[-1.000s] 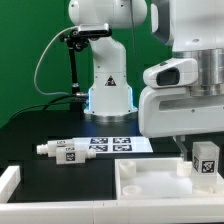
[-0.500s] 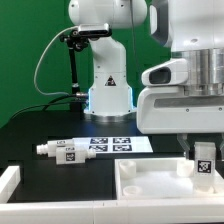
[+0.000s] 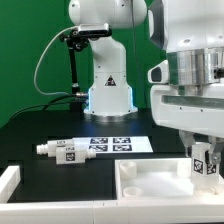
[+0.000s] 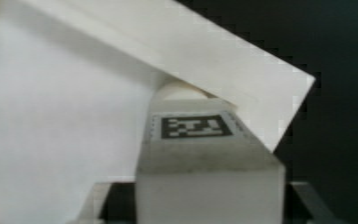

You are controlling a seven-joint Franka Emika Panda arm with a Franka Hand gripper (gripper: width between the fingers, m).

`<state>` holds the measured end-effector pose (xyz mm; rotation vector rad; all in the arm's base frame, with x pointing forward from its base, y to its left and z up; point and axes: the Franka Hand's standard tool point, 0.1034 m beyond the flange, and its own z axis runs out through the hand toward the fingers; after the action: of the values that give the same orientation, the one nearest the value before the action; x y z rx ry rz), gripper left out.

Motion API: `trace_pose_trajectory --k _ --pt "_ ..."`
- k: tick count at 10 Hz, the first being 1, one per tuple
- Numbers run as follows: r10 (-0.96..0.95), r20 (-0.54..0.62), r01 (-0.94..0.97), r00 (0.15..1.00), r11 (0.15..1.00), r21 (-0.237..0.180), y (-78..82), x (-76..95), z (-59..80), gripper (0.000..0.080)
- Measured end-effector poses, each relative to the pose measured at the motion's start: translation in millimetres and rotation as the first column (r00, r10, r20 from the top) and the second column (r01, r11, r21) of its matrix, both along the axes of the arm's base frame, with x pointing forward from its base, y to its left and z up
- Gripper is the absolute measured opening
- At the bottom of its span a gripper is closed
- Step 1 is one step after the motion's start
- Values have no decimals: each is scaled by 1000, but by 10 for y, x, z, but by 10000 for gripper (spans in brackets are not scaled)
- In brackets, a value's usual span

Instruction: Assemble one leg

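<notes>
White plastic leg [image 3: 204, 157] with a black-and-white tag is held upright, clamped between the fingers of the gripper [image 3: 204, 166] | placed over the tray [image 3: 150, 178] corner at the exterior view's right, contact cannot be told | another tagged post [image 3: 64, 151] is laid on the table beside the marker board [image 3: 118, 143]

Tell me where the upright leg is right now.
On the exterior view's right, the upright leg is gripped in the claw above the right end of the white tray-shaped part.
</notes>
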<state>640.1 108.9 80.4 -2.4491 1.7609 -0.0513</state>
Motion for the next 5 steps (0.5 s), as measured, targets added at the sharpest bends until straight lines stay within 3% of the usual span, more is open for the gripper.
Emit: trace_pose_trajectory --k 4,5 --pt "37 1 -37 999 999 -3 -12 1 -15 288" --pt "281 14 -281 959 959 -45 -29 29 -33 475"
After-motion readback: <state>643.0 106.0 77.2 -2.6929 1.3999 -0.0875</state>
